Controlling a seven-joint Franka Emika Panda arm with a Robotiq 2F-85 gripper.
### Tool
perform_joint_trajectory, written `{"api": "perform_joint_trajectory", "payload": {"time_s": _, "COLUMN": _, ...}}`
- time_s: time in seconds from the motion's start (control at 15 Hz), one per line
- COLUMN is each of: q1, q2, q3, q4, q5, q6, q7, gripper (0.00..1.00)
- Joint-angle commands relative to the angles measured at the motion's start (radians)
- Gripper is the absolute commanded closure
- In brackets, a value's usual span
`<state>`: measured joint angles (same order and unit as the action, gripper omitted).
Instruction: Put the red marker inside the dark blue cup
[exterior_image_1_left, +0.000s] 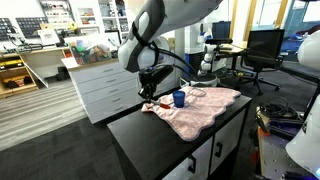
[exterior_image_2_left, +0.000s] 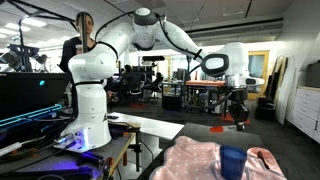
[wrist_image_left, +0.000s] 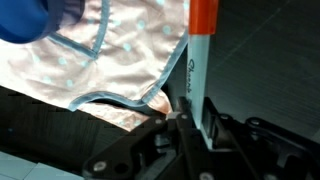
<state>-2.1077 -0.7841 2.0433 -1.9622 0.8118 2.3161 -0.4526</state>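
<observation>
My gripper (wrist_image_left: 190, 118) is shut on the red marker (wrist_image_left: 198, 50), which has a white body and a red-orange cap and points away from the jaws in the wrist view. In an exterior view the gripper (exterior_image_1_left: 150, 92) hangs just above the counter's far left end, left of the dark blue cup (exterior_image_1_left: 179, 99). The cup stands upright on the pink cloth (exterior_image_1_left: 205, 108). It also shows in the other exterior view (exterior_image_2_left: 232, 163) with the gripper (exterior_image_2_left: 239, 120) behind it, and as a blue blur in the wrist view's top left corner (wrist_image_left: 35, 18).
The pink dotted cloth (wrist_image_left: 110, 60) covers much of the black counter (exterior_image_1_left: 140, 135). White drawers (exterior_image_1_left: 100, 90) stand behind the counter. Desks, chairs and monitors fill the room (exterior_image_1_left: 260, 45). Another white robot base (exterior_image_2_left: 85, 100) stands in the background.
</observation>
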Motion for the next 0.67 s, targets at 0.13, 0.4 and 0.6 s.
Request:
{"api": "perform_joint_trajectory", "payload": {"time_s": 0.13, "q1": 0.035, "q2": 0.071, "q3": -0.052, "q4": -0.041, "q5": -0.015, "q6": 0.101, "q7": 0.023, "gripper": 0.95}}
{"api": "perform_joint_trajectory", "payload": {"time_s": 0.4, "q1": 0.046, "q2": 0.11, "q3": -0.068, "q4": -0.061, "q5": -0.015, "q6": 0.199, "q7": 0.02, "gripper": 0.95}}
{"api": "perform_joint_trajectory", "payload": {"time_s": 0.6, "q1": 0.059, "q2": 0.15, "q3": -0.074, "q4": -0.091, "q5": -0.016, "q6": 0.298, "q7": 0.013, "gripper": 0.95}}
